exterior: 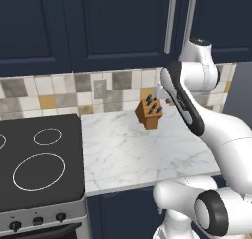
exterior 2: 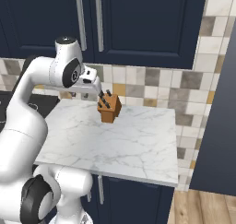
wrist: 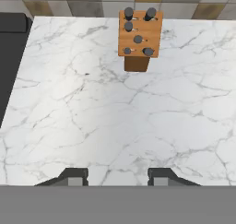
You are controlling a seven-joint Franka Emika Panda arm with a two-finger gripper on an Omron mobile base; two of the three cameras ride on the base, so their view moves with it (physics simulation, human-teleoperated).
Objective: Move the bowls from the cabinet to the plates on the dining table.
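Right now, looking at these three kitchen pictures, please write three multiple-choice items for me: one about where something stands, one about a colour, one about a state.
1. Where does the knife block stand?
A. at the back of the marble counter, near the tiled wall
B. on the stove
C. at the front edge of the counter

2. What colour are the cupboard doors above the counter?
A. white
B. dark navy
C. light wood

3. In what state are those cupboard doors?
A. both wide open
B. one open
C. closed

Answers:
1 A: the block sits close to the tiles, far from the front edge.
2 B: the panels are dark navy with silver bar handles.
3 C: the doors lie flush, and no inside shows.
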